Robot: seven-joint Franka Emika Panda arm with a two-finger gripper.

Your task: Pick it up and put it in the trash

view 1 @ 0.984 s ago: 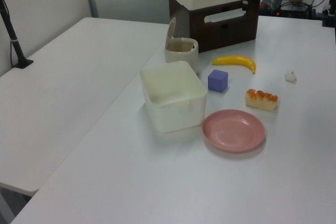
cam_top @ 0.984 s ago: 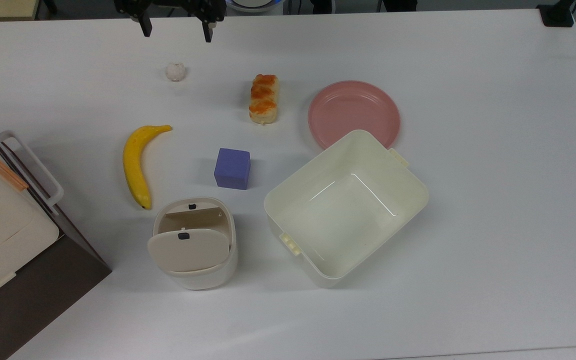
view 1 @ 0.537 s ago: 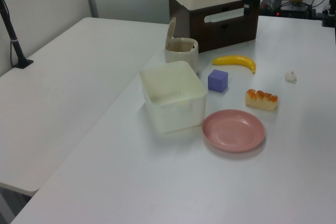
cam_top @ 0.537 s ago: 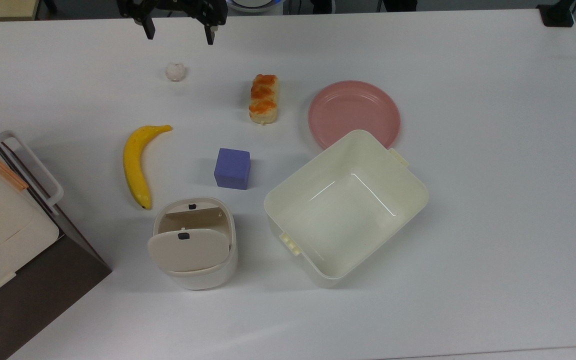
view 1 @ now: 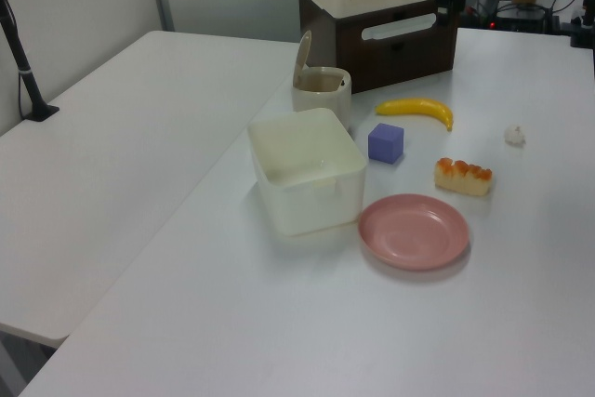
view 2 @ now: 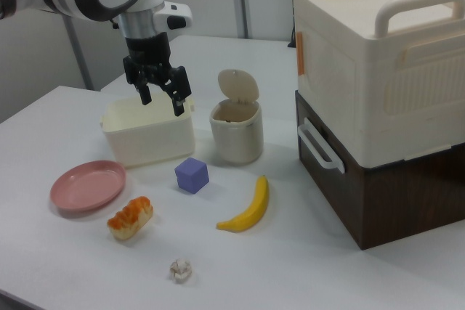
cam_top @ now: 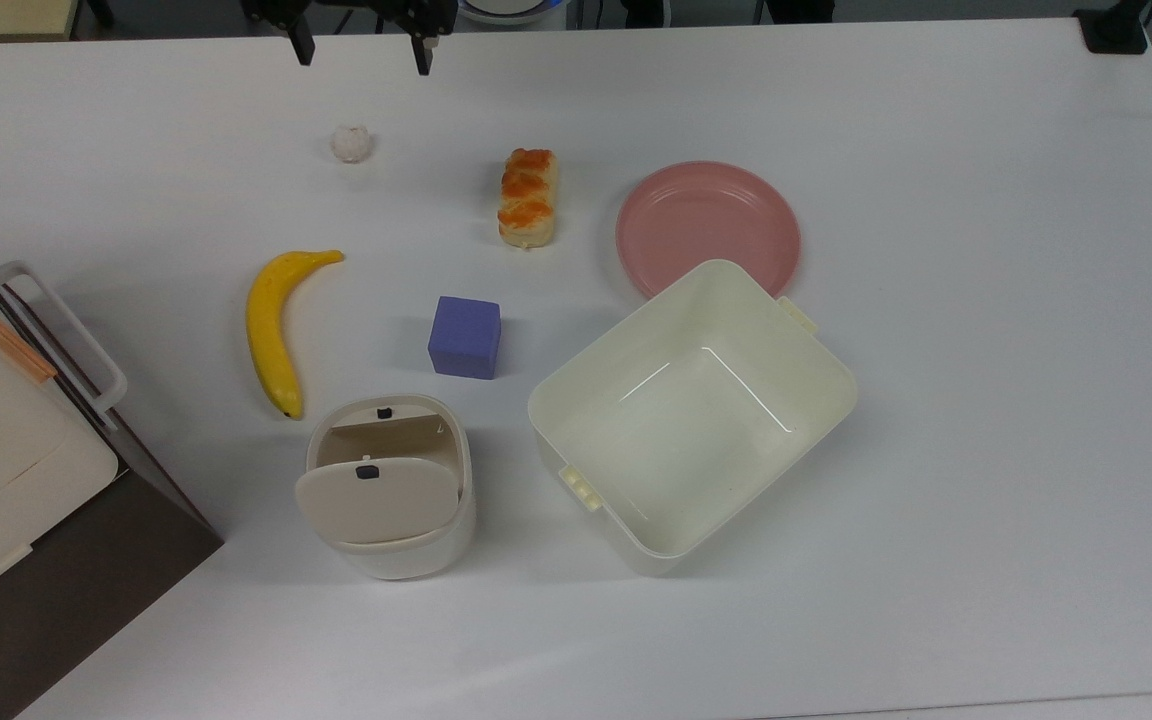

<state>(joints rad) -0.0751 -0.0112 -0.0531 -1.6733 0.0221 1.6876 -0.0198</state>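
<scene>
Top view pincer point(cam_top: 363, 50): fingers spread wide, empty, raised above paper ball point(cam_top: 350, 144).
Trash bin point(cam_top: 388, 487): near banana point(cam_top: 274, 328).

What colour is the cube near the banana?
Purple-blue cube, clearest in the top view.

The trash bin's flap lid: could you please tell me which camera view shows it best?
The right view: the trash bin faces the camera, its flap lid standing upright and unobstructed. The top view shows the lid from above, covering part of the opening. The left view shows it edge-on behind the cream tub.
</scene>
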